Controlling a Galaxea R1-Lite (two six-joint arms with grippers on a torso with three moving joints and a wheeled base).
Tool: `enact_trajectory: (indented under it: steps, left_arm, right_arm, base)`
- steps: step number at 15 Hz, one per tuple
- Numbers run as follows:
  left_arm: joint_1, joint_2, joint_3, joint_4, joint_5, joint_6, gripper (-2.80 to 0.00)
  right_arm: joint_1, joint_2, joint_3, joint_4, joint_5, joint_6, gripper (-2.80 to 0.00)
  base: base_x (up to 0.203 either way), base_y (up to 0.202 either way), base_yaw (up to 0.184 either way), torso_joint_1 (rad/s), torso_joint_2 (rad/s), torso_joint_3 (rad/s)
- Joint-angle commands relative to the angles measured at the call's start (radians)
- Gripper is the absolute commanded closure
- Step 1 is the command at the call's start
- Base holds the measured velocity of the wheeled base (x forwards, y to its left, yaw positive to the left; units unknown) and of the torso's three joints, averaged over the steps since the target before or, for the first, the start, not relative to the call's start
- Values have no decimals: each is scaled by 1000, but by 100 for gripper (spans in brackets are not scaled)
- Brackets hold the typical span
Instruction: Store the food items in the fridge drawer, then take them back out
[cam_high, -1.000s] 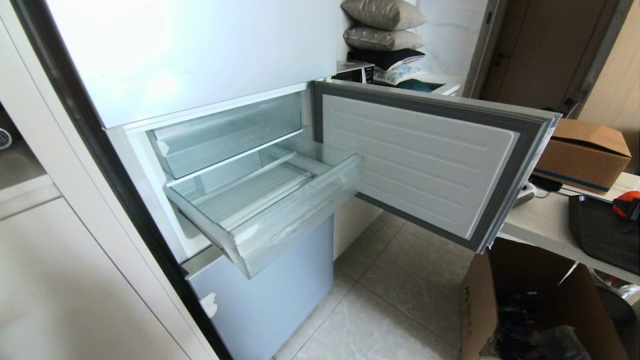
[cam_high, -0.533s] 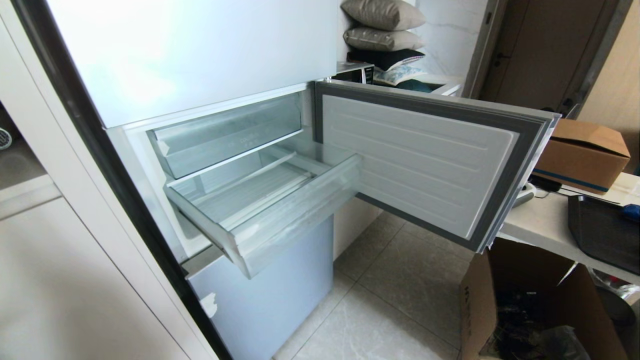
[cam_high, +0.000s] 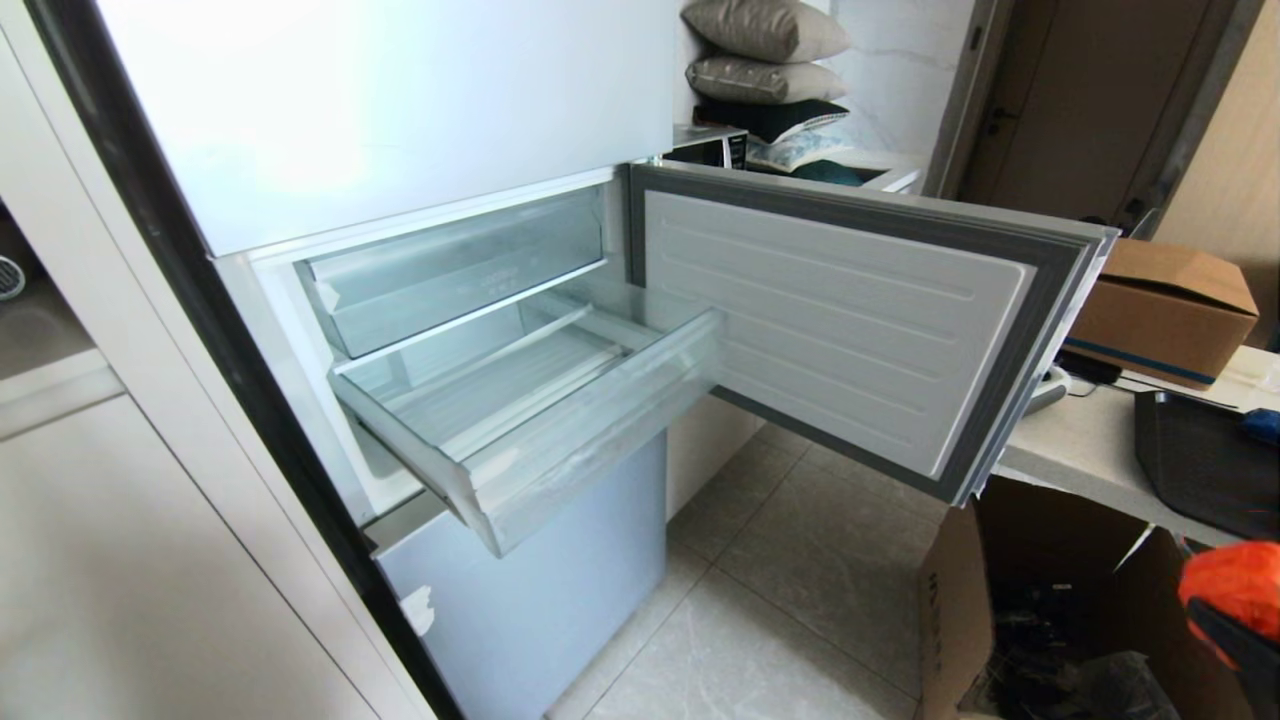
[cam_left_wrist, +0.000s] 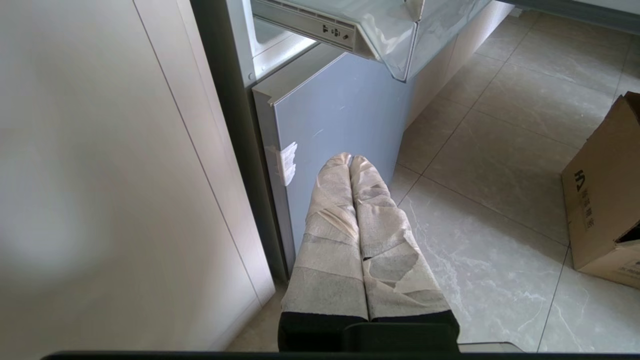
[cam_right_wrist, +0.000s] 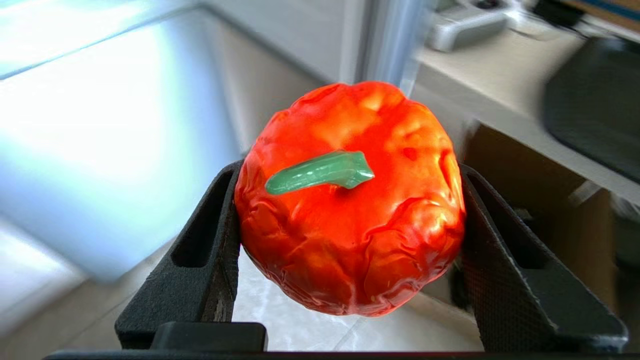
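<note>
Food item: a wrinkled orange-red fruit (cam_right_wrist: 350, 200) with a green stem, gripped between both black fingers of our right gripper (cam_right_wrist: 350, 235); it is in the air, not in the drawer.
Right gripper in head view: at the lower right edge, near the cardboard box (cam_high: 1010, 590) on the floor, with the fruit (cam_high: 1235, 590) showing as an orange blur.
Fridge drawer: the clear, ribbed drawer (cam_high: 590, 440) stands pulled out under the shorter clear bin (cam_high: 450, 270); we see nothing inside it.
Fridge door: the compartment door (cam_high: 850, 320) is swung wide open towards our right.
Left gripper: our left gripper (cam_left_wrist: 350, 160), fingers wrapped in pale tape and pressed together, hangs low before the grey lower door (cam_left_wrist: 340, 110), holding nothing.
Surroundings: a counter (cam_high: 1080, 440) with a dark tray (cam_high: 1200, 460) on our right.
</note>
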Motion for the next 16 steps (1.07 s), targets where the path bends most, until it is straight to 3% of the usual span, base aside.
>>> enact_trajectory:
  steps: [1,4,7,11,16]
  left_arm:
    - [0,0,0,1,1,0,0]
    - [0,0,0,1,1,0,0]
    - [0,0,0,1,0,0,0]
    - [0,0,0,1,0,0,0]
    - [0,0,0,1,1,0,0]
  right_arm:
    - [100,-283,52,85,-22,-1,0]
    - [176,-530,95,318,-104,2,0]
    - [183,-714,109,378,-140,20,0]
    - [183,-726,113,463,-227,54,0]
    - [183,-726,113,461,-227,60,0]
  base:
    - [0,0,0,0,0,0]
    - [0,0,0,0,0,0]
    - [0,0,0,0,0,0]
    - [0,0,0,0,0,0]
    - [0,0,0,0,0,0]
